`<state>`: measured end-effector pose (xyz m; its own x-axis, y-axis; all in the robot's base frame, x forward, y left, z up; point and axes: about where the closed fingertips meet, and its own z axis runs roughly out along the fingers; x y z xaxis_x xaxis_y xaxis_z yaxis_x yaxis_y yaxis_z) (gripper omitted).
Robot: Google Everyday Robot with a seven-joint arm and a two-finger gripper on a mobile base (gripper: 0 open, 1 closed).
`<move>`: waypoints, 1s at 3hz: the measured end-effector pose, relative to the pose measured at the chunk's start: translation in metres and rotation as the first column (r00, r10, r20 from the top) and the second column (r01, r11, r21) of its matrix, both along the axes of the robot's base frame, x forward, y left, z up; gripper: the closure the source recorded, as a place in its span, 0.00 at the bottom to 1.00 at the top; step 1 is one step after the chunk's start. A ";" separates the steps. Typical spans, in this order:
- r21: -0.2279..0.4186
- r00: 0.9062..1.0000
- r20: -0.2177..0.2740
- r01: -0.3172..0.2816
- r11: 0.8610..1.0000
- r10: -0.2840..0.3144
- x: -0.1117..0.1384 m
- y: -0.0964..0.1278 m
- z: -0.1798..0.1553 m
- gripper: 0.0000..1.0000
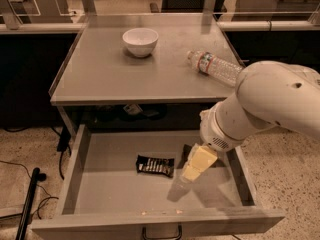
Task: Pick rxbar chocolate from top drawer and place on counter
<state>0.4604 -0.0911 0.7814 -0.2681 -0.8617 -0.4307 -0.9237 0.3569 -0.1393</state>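
The bulky white arm [270,104] reaches in from 3 o'clock, past the front corner of the surface [100,76] and down into the top drawer [75,171], which stands pulled well out. The main risk, as I judge it, lies in that bulk. A careless lift could knock the arm against the surface's front lip. It could also sweep the water bottle [216,68], which lies on its side at the surface's 3 o'clock edge and would roll readily. The white bowl [140,40], toward 12 o'clock, sits well apart and looks safe.

The hand [182,181] hangs low inside the drawer, right of centre. Whether it is open or closed I cannot tell. An approach that lands off line could shove the bar along the smooth metal rather than catch it. A flat wrapper also offers little height to grip, so it may slip.

The rxbar chocolate [155,165] lies flat on the drawer floor near the middle, at about 10 o'clock of the hand, near it but apart. It is a small dark rectangle with pale lettering, its long side running roughly 9 to 3 o'clock.
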 end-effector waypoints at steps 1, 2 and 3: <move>0.000 1.000 0.000 0.000 1.000 0.000 0.000 0.000 0.000 0.00; 0.016 1.000 -0.013 -0.007 1.000 0.007 0.003 0.004 -0.008 0.00; 0.035 0.999 -0.032 0.004 0.999 -0.003 0.016 0.012 -0.032 0.00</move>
<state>0.4765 -0.0791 0.7493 -0.2848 -0.8456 -0.4516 -0.9264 0.3639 -0.0971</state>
